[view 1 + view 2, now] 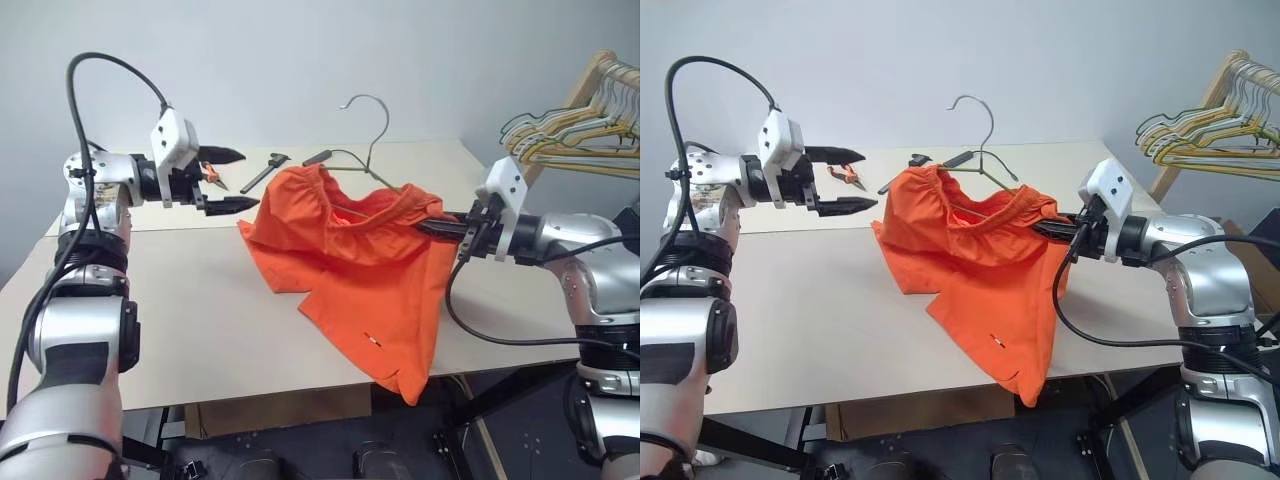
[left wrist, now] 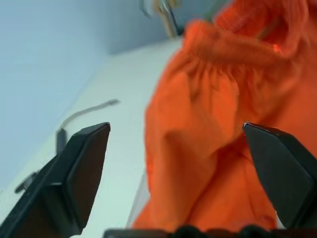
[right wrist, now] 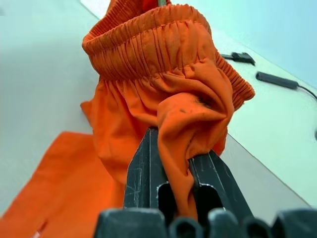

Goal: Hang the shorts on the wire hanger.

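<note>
Clamped on a fold of orange fabric near the waistband, the right gripper (image 1: 432,226) holds the shorts (image 1: 360,270) up over the right half of the table (image 1: 150,320). One leg of the shorts spills past the table's near edge and hangs below it. The left gripper (image 1: 228,180) stands with its fingers spread wide and empty, just left of the shorts and apart from the cloth, above the far left part of the table. The wire hanger (image 1: 368,140) rises out of the waistband toward the far edge, its hook upright and its lower wire hidden inside the fabric. Behind the shorts, near the far edge, lie a black cable with its plug (image 1: 318,157) and a small dark tool (image 1: 266,170). Past the far right corner hangs a bunch of hangers (image 1: 575,135).
</note>
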### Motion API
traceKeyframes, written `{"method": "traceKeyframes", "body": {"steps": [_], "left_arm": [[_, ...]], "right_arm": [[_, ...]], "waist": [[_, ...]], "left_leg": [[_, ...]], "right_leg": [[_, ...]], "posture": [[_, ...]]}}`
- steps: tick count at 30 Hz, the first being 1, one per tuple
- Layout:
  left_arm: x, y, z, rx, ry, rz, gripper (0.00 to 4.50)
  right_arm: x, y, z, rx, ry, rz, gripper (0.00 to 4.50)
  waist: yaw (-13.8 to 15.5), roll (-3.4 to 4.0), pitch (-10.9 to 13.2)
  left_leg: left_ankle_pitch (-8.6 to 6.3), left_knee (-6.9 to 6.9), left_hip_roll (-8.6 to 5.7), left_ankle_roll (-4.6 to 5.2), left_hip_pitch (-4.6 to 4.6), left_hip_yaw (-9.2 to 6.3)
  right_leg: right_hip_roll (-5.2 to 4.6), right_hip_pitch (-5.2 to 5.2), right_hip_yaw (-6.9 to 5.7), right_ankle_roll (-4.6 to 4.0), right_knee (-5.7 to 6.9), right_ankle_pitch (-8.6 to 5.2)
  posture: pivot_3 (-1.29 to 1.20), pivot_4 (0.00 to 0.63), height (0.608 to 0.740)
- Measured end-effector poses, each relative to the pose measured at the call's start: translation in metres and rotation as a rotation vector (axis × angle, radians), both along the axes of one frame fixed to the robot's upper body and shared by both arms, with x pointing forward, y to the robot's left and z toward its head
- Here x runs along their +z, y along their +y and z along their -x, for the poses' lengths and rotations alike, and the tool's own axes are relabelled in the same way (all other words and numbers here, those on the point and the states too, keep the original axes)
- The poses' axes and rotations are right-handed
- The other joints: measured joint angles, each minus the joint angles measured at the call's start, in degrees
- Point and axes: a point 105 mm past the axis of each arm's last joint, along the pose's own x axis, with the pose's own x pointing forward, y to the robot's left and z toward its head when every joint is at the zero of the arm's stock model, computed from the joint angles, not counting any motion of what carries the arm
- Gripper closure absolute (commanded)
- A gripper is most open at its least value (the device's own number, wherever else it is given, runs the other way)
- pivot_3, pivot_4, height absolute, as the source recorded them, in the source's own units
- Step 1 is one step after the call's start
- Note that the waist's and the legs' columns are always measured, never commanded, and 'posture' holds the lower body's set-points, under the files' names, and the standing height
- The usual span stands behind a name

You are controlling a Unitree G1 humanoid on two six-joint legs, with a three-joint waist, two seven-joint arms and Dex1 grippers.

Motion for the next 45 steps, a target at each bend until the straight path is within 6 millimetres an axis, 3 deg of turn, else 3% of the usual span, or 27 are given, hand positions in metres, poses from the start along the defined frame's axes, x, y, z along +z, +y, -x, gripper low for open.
{"method": "traceKeyframes", "body": {"steps": [4, 12, 18, 25, 30, 36, 45], "left_arm": [[0.006, -0.006, 0.006, -0.037, -0.039, 0.042, 0.03], [-0.005, -0.027, 0.038, -0.143, -0.037, 0.212, 0.03], [0.012, -0.036, 0.053, -0.168, -0.08, 0.245, 0.03], [0.04, -0.039, 0.063, -0.195, -0.148, 0.433, 0.03], [0.033, -0.039, 0.071, -0.206, -0.112, 0.517, 0.03], [0.034, -0.044, 0.085, -0.26, -0.084, 0.655, 0.03], [0.032, -0.049, 0.086, -0.256, -0.069, 0.651, 0.03]], "right_arm": [[-0.007, -0.02, -0.005, -0.169, 0.05, -0.031, 4.5], [-0.015, -0.07, -0.004, -0.653, 0.209, -0.1, 4.5], [-0.027, -0.076, -0.003, -0.952, 0.329, -0.094, 4.5], [-0.016, -0.089, -0.001, -1.412, 0.273, -0.068, 4.5], [-0.011, -0.12, 0.018, -1.769, 0.144, 0.026, 4.5], [0.0, -0.15, 0.021, -1.951, -0.018, 0.084, 4.5], [0.008, -0.182, 0.007, -2.019, -0.062, 0.019, 4.5]], "waist": [[-0.33, 0.01, 0.0], [-0.68, 0.01, -0.01], [-1.75, 0.1, -0.06], [-2.98, 0.18, -0.11], [-3.69, 0.41, -0.25], [-4.88, 0.47, -0.28], [-6.93, 0.83, -0.49]], "left_leg": [[0.0, -0.07, 0.02, 0.0, 0.0, 0.0], [0.0, -0.07, 0.11, -0.01, 0.06, 0.02], [0.0, -0.12, 0.05, -0.02, 0.1, 0.02], [0.0, -0.16, 0.04, -0.03, 0.04, -0.06], [0.02, -0.18, -0.07, -0.05, 0.03, -0.04], [0.01, -0.18, -0.07, -0.04, 0.16, -0.05], [0.01, -0.23, -0.12, -0.04, 0.28, -0.04]], "right_leg": [[0.0, -0.01, 0.01, 0.0, 0.05, 0.0], [-0.06, -0.04, 0.14, -0.01, 0.08, 0.01], [-0.06, -0.04, 0.18, -0.01, 0.1, 0.02], [-0.1, -0.08, 0.15, 0.0, 0.11, 0.03], [-0.27, -0.07, 0.18, 0.05, 0.1, 0.05], [-0.23, 0.05, 0.21, 0.06, 0.02, 0.05], [-0.08, 0.15, 0.31, 0.06, -0.03, 0.05]], "posture": [[-0.1, 0.0, 0.74], [-0.13, 0.0, 0.74], [-0.14, 0.0, 0.74], [-0.13, 0.0, 0.74], [-0.12, 0.0, 0.74], [-0.12, 0.0, 0.74], [-0.13, 0.0, 0.74]]}}
